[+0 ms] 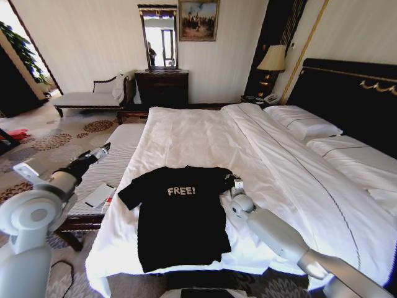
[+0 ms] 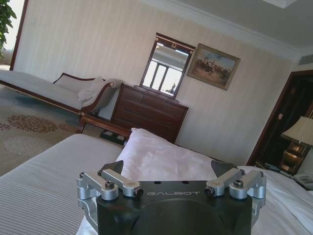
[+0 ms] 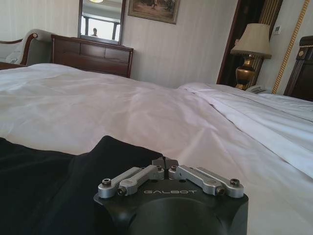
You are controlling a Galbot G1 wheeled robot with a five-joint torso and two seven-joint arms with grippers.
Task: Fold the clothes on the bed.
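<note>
The clothes [image 1: 180, 214], a black T-shirt with white "FREE!" print, lie spread flat, chest up, near the foot edge of the bed [image 1: 211, 136]. My right gripper [image 1: 234, 181] rests low on the duvet at the shirt's right sleeve. In the right wrist view its fingers [image 3: 165, 161] are drawn together at the edge of the black sleeve [image 3: 98, 161]. My left gripper [image 1: 102, 151] hangs raised off the bed's left side, over the striped bench, well away from the shirt. It stands open [image 2: 167, 169], with nothing between its widely spread fingers.
A grey striped bench [image 1: 115, 155] runs along the bed's left side with a flat white object [image 1: 99, 194] on it. Pillows [image 1: 304, 121] and a dark headboard [image 1: 353, 93] are at the right. A chaise [image 1: 93, 96], a dresser [image 1: 162, 87] and a lamp [image 1: 271, 59] stand by the far wall.
</note>
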